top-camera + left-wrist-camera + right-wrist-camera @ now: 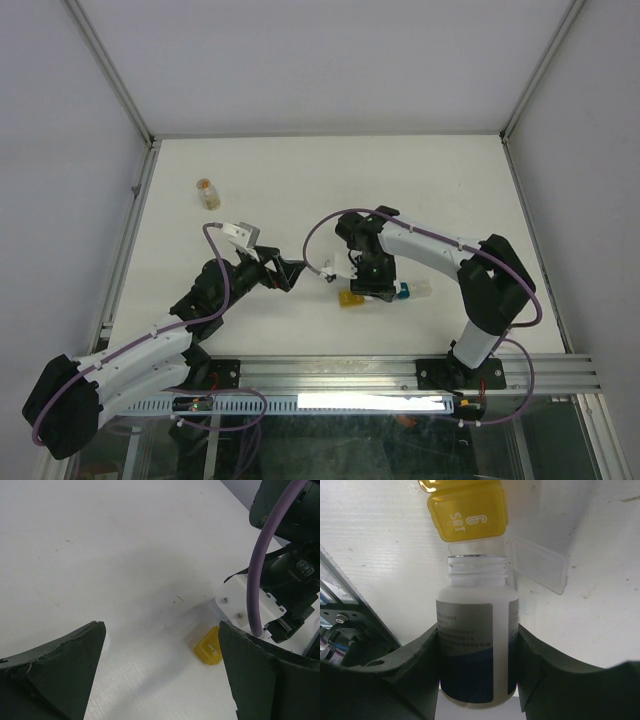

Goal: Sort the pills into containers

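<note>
The containers are a short strip lying under my right gripper (371, 284): a yellow compartment (350, 299), a teal one (403, 292) and a clear end (422, 289). In the right wrist view my gripper (475, 632) is shut on an uncapped white bottle with a blue label (475, 650). Its mouth points at the yellow lid marked SAT (468, 512), with an open clear lid (540, 570) beside it. My left gripper (287, 272) is open and empty to the left of the strip; the yellow compartment also shows in its wrist view (209, 649). No loose pills show.
A small amber bottle (205, 192) stands far back left. A small white object (325, 274) lies between the two grippers. White walls and a metal frame bound the table; a rail (400, 375) runs along the near edge.
</note>
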Controlling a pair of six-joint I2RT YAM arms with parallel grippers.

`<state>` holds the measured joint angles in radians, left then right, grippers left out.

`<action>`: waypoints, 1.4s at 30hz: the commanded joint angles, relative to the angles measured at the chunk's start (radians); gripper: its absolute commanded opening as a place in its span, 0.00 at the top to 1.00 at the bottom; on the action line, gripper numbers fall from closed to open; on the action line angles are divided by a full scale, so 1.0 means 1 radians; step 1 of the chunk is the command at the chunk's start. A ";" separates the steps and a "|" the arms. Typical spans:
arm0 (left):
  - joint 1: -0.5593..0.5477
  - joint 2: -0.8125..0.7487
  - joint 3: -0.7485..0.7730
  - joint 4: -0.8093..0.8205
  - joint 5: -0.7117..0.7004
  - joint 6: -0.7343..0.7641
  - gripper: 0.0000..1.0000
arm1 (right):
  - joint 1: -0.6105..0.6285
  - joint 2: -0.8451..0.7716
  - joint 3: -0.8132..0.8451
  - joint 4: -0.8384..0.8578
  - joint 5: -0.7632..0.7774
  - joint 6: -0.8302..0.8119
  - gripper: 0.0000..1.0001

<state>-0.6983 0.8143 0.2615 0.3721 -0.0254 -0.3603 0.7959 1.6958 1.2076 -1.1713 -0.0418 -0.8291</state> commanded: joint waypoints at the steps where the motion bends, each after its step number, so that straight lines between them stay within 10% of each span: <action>1: 0.007 -0.028 -0.008 0.016 -0.016 0.019 0.01 | 0.016 0.008 0.050 -0.039 0.038 0.020 1.00; 42: 0.007 -0.117 -0.033 -0.011 -0.067 0.017 0.01 | 0.056 0.058 0.095 -0.099 0.090 0.036 1.00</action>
<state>-0.6983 0.7193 0.2325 0.3298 -0.0814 -0.3538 0.8429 1.7687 1.2755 -1.2526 0.0273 -0.7910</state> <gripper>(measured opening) 0.990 0.544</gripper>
